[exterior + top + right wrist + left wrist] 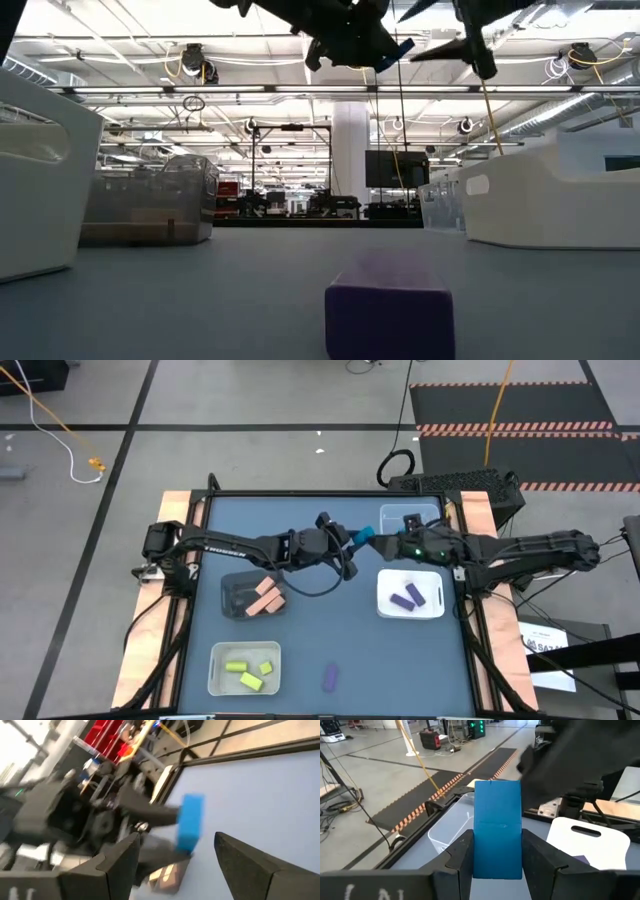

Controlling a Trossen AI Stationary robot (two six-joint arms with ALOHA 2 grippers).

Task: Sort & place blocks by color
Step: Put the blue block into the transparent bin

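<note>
White lettering runs along the left arm's forearm in the high view, too small to read; the left wrist view shows only cut-off strokes of it.

The left claw [352, 544] is clamped on a blue block [362, 536], a short bar gripped at one end with its long axis running across the way the fingers point. It is held above the far part of the table [310, 650], near the clear bin [410, 517] at the far edge. The right claw [392, 548] faces it from just beside, its jaws spread wide and holding nothing.

Salmon blocks [266, 598] lie in the dark bin [234, 596], yellow-green blocks [247, 674] in the white bin [222, 660] and purple blocks [410, 598] on the white tray [388, 592]. A lone purple block [330, 677] lies on the table near the front edge, long axis pointing front to back. Both arms meet tip to tip above the far part of the table.
</note>
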